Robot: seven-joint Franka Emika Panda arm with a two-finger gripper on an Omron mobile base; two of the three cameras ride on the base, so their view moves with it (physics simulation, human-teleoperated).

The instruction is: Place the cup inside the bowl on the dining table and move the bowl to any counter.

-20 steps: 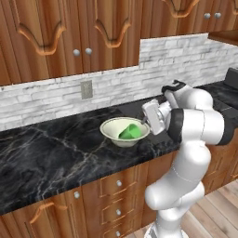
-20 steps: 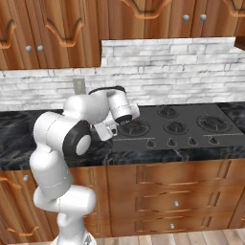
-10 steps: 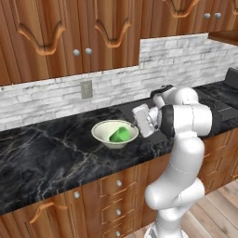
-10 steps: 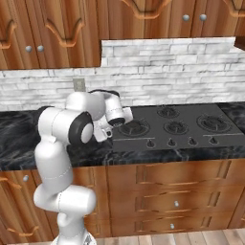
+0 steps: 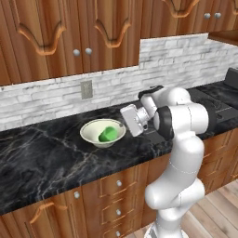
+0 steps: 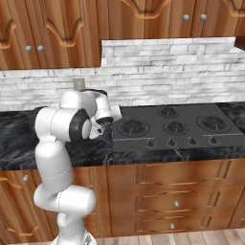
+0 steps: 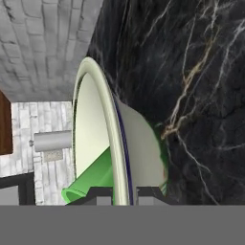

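From the left base view, the bowl point(image 5: 102, 132) is held just above the black marble counter point(image 5: 42, 158) below the white brick backsplash point(image 5: 186, 58) and a wall outlet point(image 5: 86, 89), with the green cup point(image 5: 108, 134) lying inside it; the white arm reaches in from the right, its gripper point(image 5: 124, 124) at the bowl's right rim, though the fingers themselves are hard to make out here. The right base view looks from the other side: the arm's bulk hides the bowl and cup, and the gripper point(image 6: 97, 130) is tucked behind the elbow, while a black gas cooktop point(image 6: 167, 130) with knobs lies on the counter point(image 6: 19, 139) just beside the arm, above wooden drawers point(image 6: 177, 203). The hand view gives the close detail the others lack: the two dark fingertips point(image 7: 98, 196) stand narrowly set on either side of the bowl's point(image 7: 98, 139) thin rim, pinching it, with the cup point(image 7: 93, 179) lying tilted within the bowl and the veined counter point(image 7: 201, 72) beyond.
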